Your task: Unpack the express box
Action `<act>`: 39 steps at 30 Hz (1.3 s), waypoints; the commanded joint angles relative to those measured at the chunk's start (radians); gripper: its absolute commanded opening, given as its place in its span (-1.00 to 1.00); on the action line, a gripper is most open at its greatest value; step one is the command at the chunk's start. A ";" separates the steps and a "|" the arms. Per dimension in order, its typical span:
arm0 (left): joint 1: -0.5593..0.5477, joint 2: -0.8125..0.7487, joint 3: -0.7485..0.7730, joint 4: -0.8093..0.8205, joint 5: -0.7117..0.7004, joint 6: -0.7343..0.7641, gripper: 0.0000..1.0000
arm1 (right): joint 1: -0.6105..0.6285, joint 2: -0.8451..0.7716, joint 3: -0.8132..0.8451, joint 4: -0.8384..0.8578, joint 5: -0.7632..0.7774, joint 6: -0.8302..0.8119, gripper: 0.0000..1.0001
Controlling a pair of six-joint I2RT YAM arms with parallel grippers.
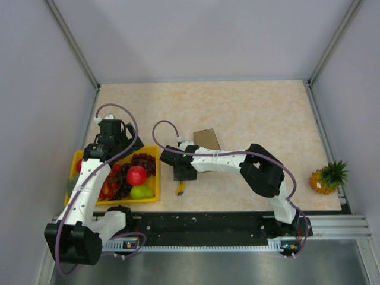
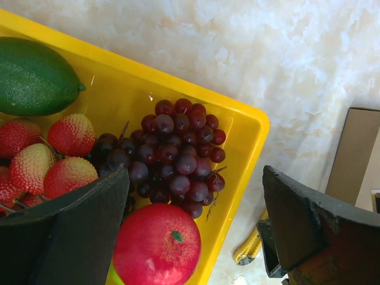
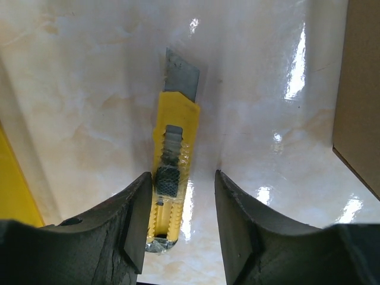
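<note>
The express box (image 1: 206,140), a flat brown cardboard piece, lies on the table just behind my right gripper (image 1: 183,173); its edge also shows in the right wrist view (image 3: 362,89) and the left wrist view (image 2: 356,155). A yellow utility knife (image 3: 172,157) with its blade out lies on the table between the right gripper's (image 3: 181,176) fingers. The left finger is against the knife's side and the right finger stands apart from it. My left gripper (image 2: 195,178) hangs wide open over the yellow fruit tray (image 2: 237,113), holding nothing.
The tray (image 1: 155,178) at the left holds grapes (image 2: 178,151), a red apple (image 2: 155,244), lychees and a green fruit. The knife (image 1: 180,189) lies just right of the tray's corner. A pineapple (image 1: 328,177) stands at the table's right edge.
</note>
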 commanded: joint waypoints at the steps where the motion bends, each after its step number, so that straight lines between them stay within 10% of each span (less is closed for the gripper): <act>1: 0.005 -0.032 -0.018 0.018 0.001 -0.009 0.95 | 0.015 0.007 0.054 -0.023 0.014 0.049 -0.10; 15: 0.005 -0.038 -0.034 0.026 0.024 -0.005 0.97 | 0.015 0.089 0.094 -0.048 -0.012 -0.004 -0.10; 22: 0.006 -0.040 -0.034 0.038 0.032 0.011 0.97 | 0.015 0.113 0.141 -0.146 0.036 -0.062 -0.75; 39: 0.006 -0.001 -0.074 0.136 0.367 0.050 0.97 | -0.030 -0.112 0.100 -0.059 0.160 -0.284 -0.94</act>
